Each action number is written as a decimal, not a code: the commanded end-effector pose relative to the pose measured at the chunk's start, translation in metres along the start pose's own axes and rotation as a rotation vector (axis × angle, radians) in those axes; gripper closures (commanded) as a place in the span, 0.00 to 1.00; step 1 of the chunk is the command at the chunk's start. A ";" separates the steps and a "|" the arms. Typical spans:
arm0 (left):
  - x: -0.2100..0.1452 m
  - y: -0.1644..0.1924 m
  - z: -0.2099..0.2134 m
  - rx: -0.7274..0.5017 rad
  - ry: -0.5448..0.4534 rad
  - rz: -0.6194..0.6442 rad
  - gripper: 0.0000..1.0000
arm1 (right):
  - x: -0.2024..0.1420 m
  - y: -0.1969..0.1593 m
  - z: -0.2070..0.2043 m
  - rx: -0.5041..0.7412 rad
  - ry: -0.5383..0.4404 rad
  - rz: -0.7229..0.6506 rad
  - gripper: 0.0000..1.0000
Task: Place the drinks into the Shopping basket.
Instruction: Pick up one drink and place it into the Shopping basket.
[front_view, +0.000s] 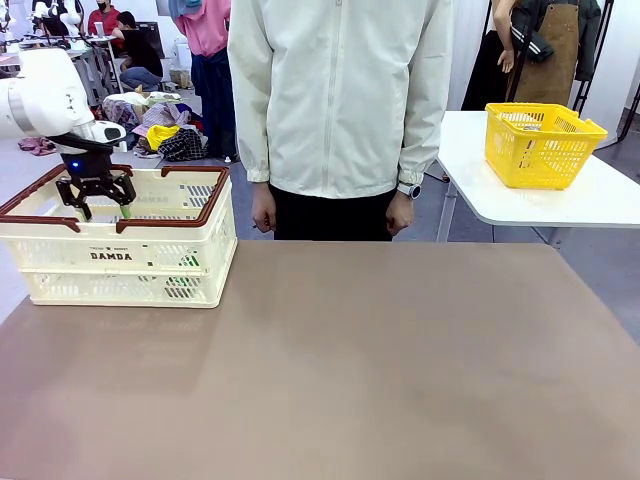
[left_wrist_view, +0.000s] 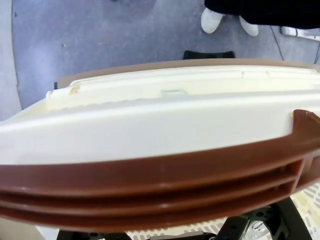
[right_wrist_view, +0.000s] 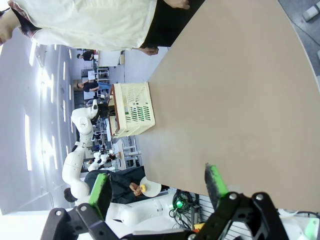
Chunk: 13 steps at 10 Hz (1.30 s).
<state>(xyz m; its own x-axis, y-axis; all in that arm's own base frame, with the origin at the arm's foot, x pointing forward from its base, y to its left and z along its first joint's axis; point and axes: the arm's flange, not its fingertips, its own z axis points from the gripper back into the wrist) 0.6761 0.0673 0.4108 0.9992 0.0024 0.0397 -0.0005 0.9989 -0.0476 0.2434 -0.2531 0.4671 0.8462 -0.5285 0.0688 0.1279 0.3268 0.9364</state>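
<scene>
One brown table (front_view: 400, 380) bears one Shopping basket (front_view: 60, 262) at its far-left corner, contents too hidden to count. One person (front_view: 340, 100) stands behind, and one yellow basket (front_view: 540, 150) sits on a white side table (front_view: 600, 200). The left gripper (front_view: 104, 210) hangs spread above the Shopping basket; the right gripper (right_wrist_view: 157, 175) gapes empty.

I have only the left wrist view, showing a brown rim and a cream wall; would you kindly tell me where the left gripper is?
Observer: The left gripper hangs over the left end of the Shopping basket, jaws spread apart.
Operator: Thank you. And the right gripper?
Observer: The right gripper is open above the table, with nothing between its fingers.
Operator: Where is the person?
Observer: The person stands at the table's far edge, arms hanging at the sides.
</scene>
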 end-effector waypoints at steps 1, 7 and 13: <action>-0.008 -0.003 0.003 0.015 -0.015 0.014 0.00 | 0.000 0.000 0.001 0.008 -0.001 0.018 0.00; -0.036 -0.003 0.055 -0.032 -0.072 -0.034 0.00 | 0.000 0.000 0.001 0.008 -0.001 0.018 0.00; -0.230 -0.023 0.202 -0.529 -0.190 -0.523 0.07 | 0.000 0.000 0.001 0.008 -0.001 0.018 0.00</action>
<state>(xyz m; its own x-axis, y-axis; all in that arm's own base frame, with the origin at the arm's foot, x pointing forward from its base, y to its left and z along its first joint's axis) 0.4659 0.0432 0.6314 0.8660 -0.3509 0.3562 0.4616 0.8351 -0.2994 0.2436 -0.2529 0.4670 0.8464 -0.5281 0.0686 0.1281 0.3268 0.9364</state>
